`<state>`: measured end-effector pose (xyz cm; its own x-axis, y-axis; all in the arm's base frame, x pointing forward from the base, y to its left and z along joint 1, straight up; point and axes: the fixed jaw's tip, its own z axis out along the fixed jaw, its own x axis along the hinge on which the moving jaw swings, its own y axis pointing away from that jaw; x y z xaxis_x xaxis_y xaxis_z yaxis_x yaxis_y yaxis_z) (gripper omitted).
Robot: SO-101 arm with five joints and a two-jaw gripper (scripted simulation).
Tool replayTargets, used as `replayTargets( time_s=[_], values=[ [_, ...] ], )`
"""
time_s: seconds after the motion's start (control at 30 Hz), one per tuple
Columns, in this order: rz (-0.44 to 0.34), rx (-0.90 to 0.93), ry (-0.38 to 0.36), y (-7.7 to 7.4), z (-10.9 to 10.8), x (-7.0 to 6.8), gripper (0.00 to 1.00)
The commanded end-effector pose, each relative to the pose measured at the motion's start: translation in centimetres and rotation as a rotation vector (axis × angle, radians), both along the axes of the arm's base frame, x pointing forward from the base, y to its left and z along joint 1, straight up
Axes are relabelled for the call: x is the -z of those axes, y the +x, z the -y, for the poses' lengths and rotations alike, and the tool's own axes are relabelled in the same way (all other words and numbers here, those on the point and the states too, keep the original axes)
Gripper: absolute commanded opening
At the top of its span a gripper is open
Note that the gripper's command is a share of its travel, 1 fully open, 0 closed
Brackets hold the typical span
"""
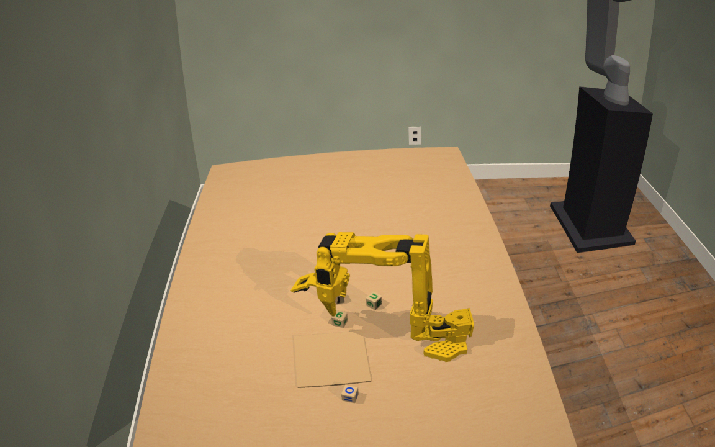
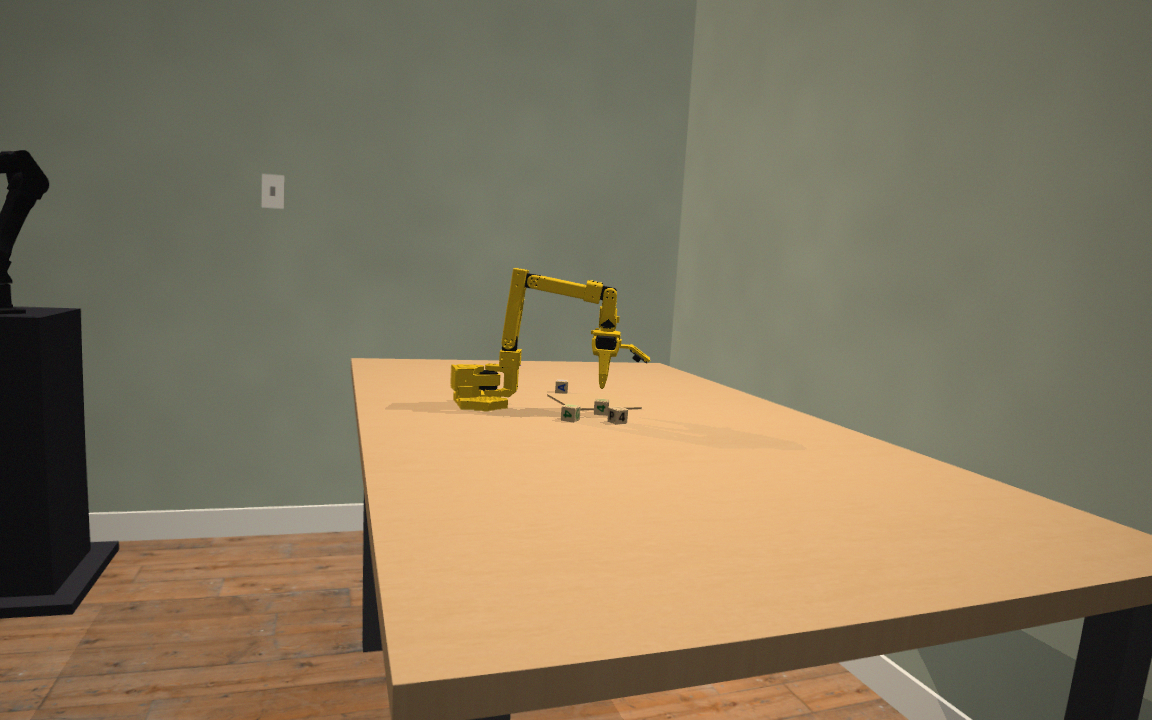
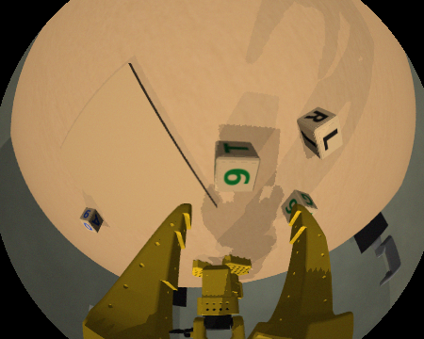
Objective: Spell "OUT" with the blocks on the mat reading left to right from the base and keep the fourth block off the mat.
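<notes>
The tan mat (image 1: 321, 361) (image 3: 106, 132) lies flat on the table with no block on it. A block with a green 6 on top and a T on its side (image 1: 339, 318) (image 2: 601, 407) (image 3: 237, 166) sits just off the mat's far edge. My gripper (image 1: 326, 305) (image 2: 603, 380) (image 3: 244, 214) points down close above this block, open and empty. The U block (image 1: 373, 300) (image 2: 570, 412) (image 3: 298, 202) lies beside it, towards the base. The L block (image 2: 618, 415) (image 3: 319, 132) lies behind the gripper. The O block (image 1: 349, 393) (image 2: 560, 386) (image 3: 90, 218) lies off the mat's near edge.
The arm's yellow base (image 1: 443, 333) (image 2: 477, 386) stands to the right of the mat in the top view. The table's left edge (image 1: 160, 311) is some way off. A black pedestal with another arm (image 1: 604, 166) stands on the floor away from the table.
</notes>
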<state>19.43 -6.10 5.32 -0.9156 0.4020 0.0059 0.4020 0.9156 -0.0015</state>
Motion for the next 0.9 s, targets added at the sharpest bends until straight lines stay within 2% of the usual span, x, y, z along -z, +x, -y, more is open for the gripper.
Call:
replayTargets(
  time_s=[0.0,0.37,0.87],
  values=[
    [0.073,0.0,-0.024,0.9,0.2,-1.2,0.32],
    [0.073,0.0,-0.024,1.0,0.2,-0.4,0.32],
    [0.073,0.0,-0.024,1.1,0.3,1.9,0.32]
  ],
)
